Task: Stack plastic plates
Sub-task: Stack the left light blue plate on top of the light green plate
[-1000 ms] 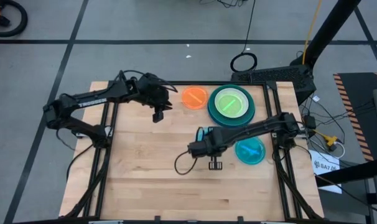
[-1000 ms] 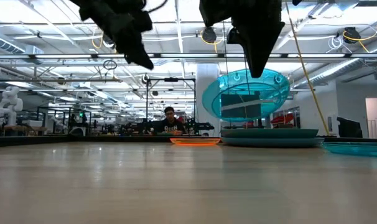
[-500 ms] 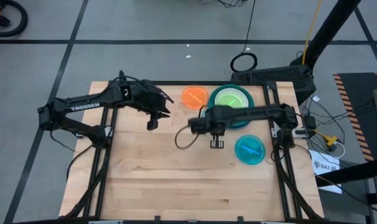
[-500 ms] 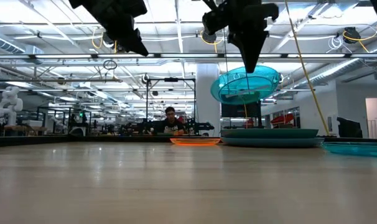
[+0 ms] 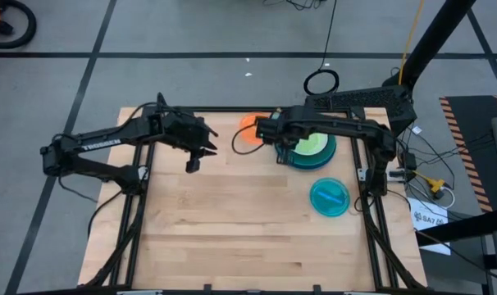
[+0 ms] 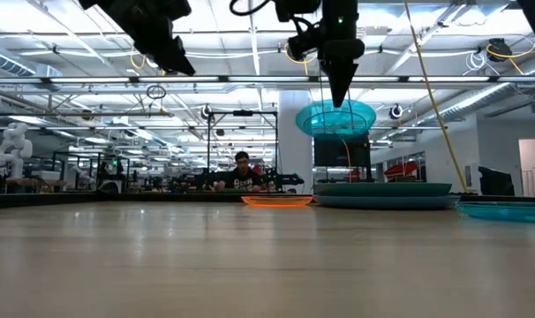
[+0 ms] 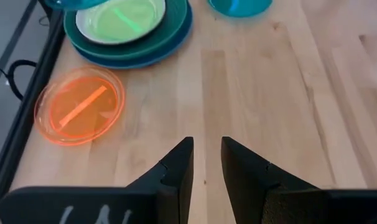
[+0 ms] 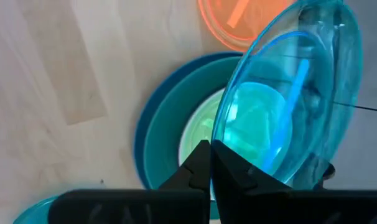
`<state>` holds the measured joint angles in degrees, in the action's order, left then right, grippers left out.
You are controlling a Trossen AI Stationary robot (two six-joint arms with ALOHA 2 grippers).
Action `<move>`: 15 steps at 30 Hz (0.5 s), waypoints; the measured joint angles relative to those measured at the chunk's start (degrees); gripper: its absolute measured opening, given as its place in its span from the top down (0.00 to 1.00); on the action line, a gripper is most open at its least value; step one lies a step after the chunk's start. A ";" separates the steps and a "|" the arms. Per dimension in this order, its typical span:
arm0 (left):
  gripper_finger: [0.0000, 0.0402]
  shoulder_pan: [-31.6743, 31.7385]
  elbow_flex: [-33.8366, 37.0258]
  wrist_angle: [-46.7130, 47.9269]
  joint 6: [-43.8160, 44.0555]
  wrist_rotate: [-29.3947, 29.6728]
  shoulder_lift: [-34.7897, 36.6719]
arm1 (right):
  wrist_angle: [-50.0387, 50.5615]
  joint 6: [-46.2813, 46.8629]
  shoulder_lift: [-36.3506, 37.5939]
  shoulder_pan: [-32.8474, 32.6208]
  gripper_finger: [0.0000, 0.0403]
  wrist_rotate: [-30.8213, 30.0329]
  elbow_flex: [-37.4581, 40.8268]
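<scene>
Pale wooden surface (image 5: 232, 213) carries round plastic plates. Right pincer (image 8: 208, 163) grips a clear cyan plate (image 8: 288, 93); left pincer (image 7: 206, 163), arm lettered "TROSSEN", hangs released.

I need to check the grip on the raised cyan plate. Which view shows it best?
The right wrist view: the right pincer is shut on the rim of the held cyan plate, tilted above the stack. The low view shows it hanging in the air; the left wrist view catches only an edge; the high view hides it under the arm.
</scene>
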<state>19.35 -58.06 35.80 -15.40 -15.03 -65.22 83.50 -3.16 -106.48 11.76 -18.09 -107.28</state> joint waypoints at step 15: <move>0.78 -0.44 5.02 -2.56 4.05 0.07 10.39 | -1.42 -4.46 -0.02 8.45 1.00 -0.09 2.52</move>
<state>18.91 -53.04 33.24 -11.35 -14.96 -54.83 82.08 -7.62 -106.50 20.22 -18.17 -104.77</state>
